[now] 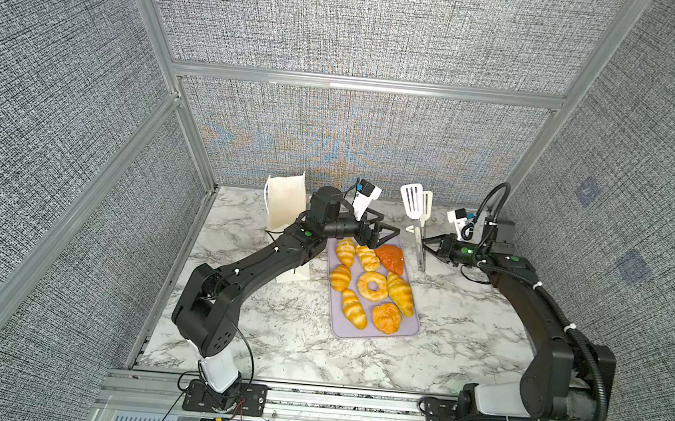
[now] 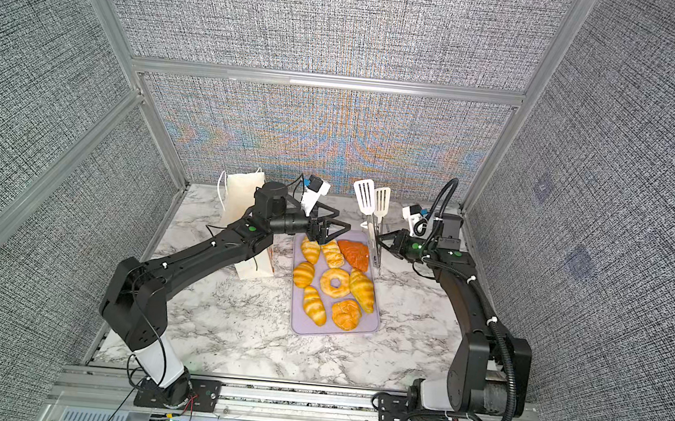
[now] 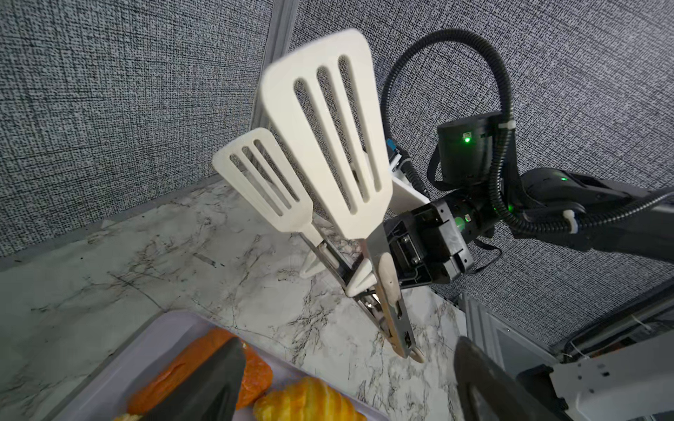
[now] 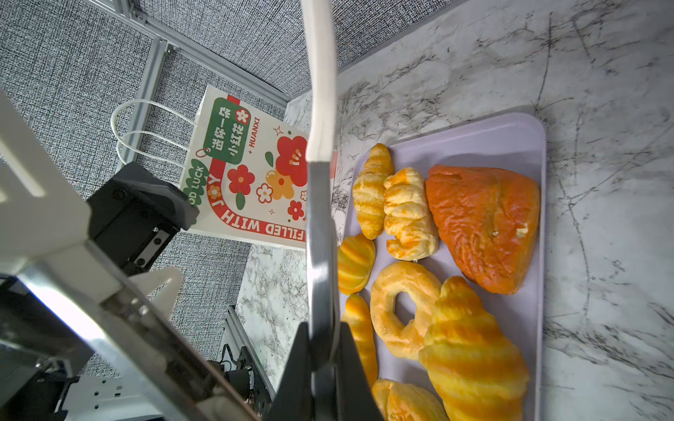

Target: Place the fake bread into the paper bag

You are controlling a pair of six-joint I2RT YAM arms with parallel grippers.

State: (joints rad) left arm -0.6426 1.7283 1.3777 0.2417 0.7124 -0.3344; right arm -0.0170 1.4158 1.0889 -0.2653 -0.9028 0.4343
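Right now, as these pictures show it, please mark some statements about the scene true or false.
1. All eight toy pastries lie on the lavender tray. True.
2. The right gripper is shut on the white slotted tongs. True.
3. The left gripper grips a pastry. False: it is open and empty, over the tray's far end.
4. The paper bag stands right of the tray. False: it stands left, partly behind the left arm.
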